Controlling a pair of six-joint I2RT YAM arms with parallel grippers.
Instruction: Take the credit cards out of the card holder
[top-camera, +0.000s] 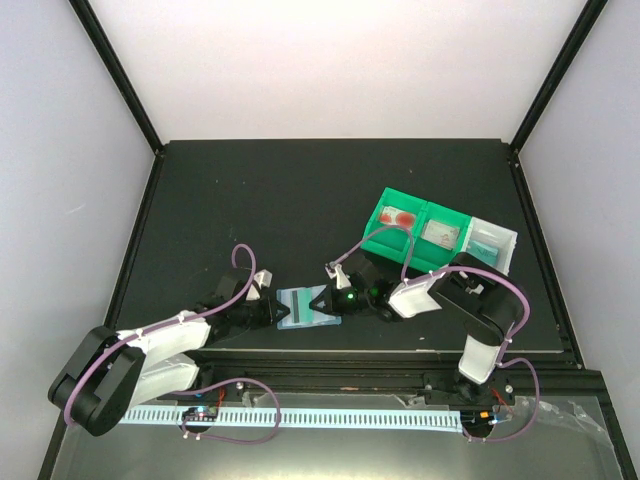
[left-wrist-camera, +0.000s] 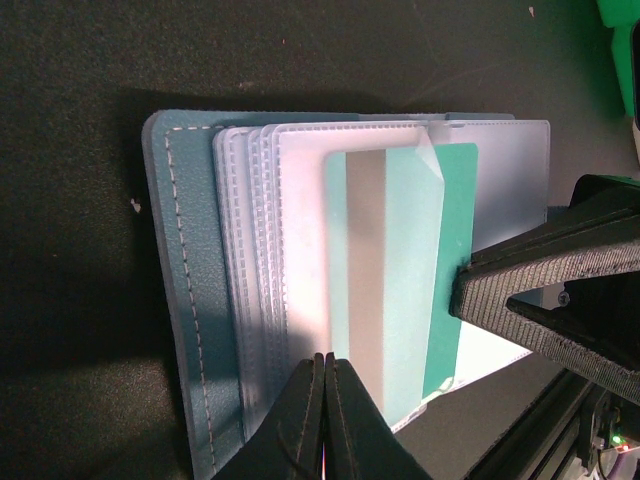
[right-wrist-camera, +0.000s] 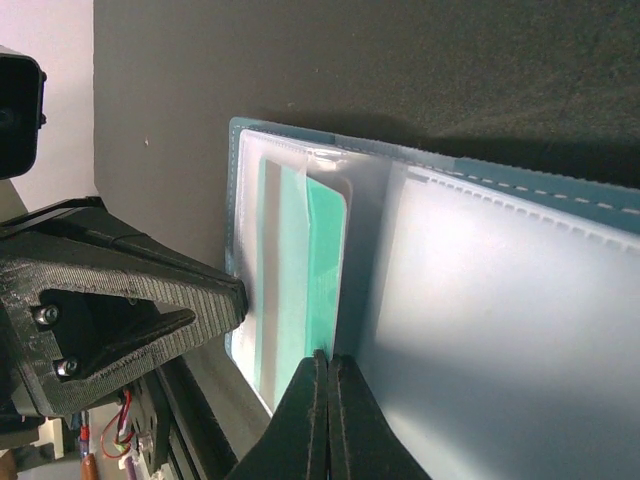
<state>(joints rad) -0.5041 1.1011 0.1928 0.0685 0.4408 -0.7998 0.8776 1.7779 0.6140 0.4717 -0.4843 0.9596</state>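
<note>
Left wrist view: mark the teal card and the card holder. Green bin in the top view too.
teal card (left-wrist-camera: 461, 250), left wrist view, darker right strip
card holder (left-wrist-camera: 185, 300), left wrist view, stitched blue cover
green bin (top-camera: 405, 197), top view, far wall

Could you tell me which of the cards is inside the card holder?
The teal card with the grey stripe, in a clear sleeve of the holder; the other cards lie in the bins.
</note>
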